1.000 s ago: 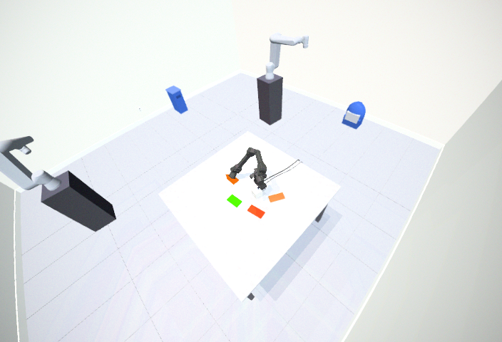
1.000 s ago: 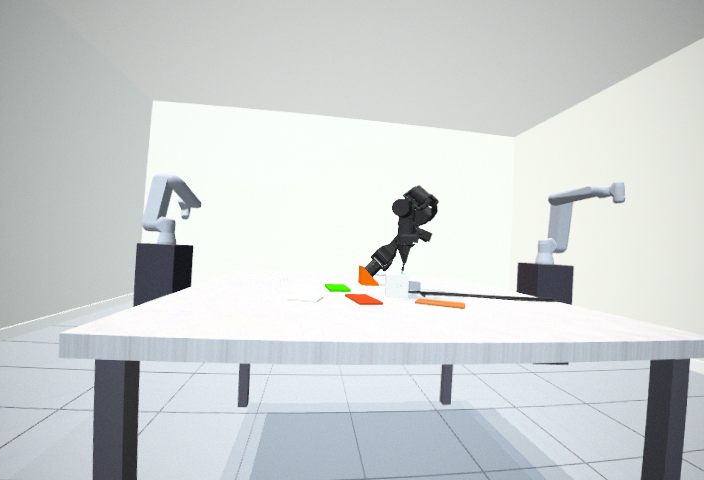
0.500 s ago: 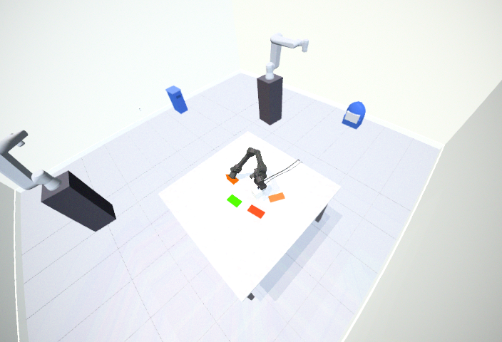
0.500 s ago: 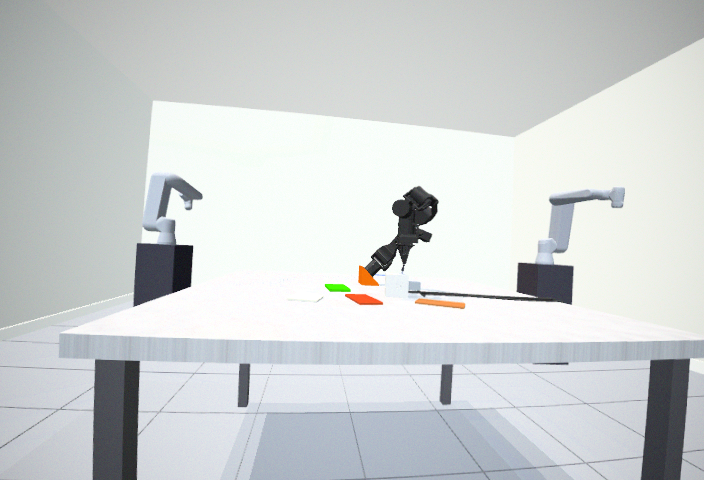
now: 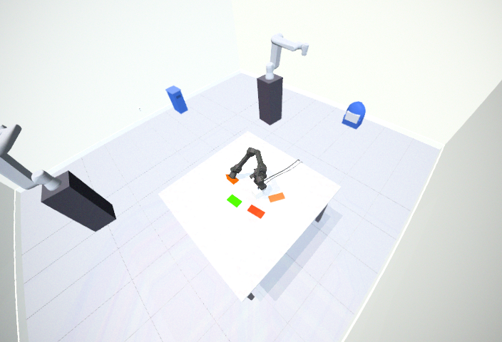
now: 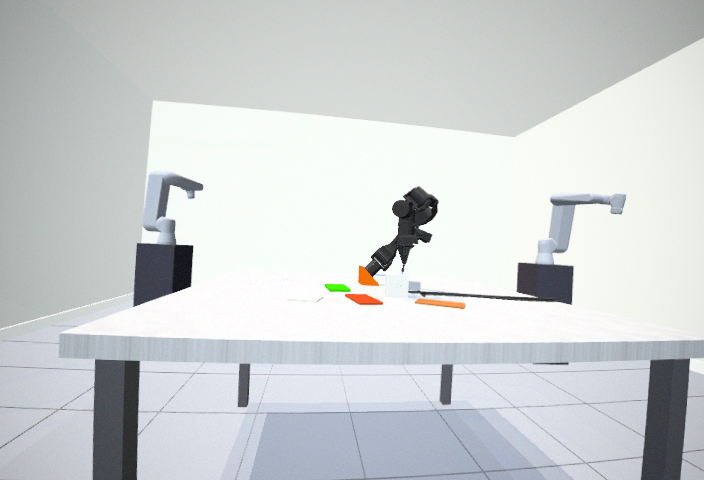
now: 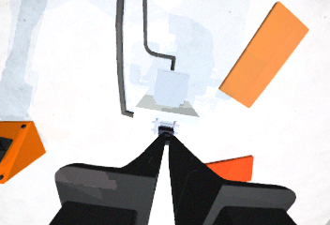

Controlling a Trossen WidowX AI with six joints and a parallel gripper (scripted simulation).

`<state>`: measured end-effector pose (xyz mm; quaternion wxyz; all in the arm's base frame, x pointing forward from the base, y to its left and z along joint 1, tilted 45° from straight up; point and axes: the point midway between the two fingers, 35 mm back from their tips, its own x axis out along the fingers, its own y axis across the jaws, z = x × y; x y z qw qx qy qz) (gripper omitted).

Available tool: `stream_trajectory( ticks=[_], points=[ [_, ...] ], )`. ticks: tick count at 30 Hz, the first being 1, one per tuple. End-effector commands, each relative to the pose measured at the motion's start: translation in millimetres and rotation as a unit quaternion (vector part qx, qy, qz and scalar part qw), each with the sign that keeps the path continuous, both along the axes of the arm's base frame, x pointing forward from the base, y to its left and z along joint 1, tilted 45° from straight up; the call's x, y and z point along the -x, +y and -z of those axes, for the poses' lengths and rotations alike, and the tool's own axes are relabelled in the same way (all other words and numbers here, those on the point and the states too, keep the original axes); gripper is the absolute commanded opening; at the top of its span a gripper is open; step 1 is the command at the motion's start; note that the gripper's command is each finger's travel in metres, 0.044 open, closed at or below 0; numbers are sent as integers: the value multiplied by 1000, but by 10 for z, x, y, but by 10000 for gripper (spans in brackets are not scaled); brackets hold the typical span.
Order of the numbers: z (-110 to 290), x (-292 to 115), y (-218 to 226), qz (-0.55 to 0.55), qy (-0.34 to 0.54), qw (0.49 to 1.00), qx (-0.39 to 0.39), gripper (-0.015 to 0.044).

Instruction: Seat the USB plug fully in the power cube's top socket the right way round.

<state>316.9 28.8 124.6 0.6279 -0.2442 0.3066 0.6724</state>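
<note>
The small white USB plug [image 7: 165,126] is pinched at the tips of the two dark fingers, which are squeezed almost all the way together on it. In the wrist view the plug sits over the top of the white power cube [image 7: 171,89], at its socket; the plug is so tiny that I cannot tell if it is lifted out of the socket or touching it. In the side view the gripper [image 6: 402,264] points straight down, just above the top of the cube [image 6: 396,284]. A thin dark cable [image 7: 121,61] runs away from the cube across the white tabletop [image 6: 251,322], and a second bent piece of cable [image 7: 156,52] reaches the back of the cube. The black arm [image 6: 415,212] bends up and over from its orange base [image 6: 367,277], which stands near the cube. A light orange flat block [image 7: 263,53] lies to one side of the cube, apart from it. A red flat block [image 6: 363,299] and a green flat block [image 6: 337,287] lie a bit farther off on the tabletop. Far from the table, two pale arms stand on dark boxes [image 5: 269,98] on the floor, and two blue things [image 5: 354,115] sit by the walls.
</note>
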Motion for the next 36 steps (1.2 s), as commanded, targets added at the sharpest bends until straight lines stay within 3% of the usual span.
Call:
stream_trajectory(
  ticks=[1,36],
  points=[
    [3,3,8,2,1,1000,-1,0],
    [33,7,37,2,1,1000,-2,0]
  ],
)
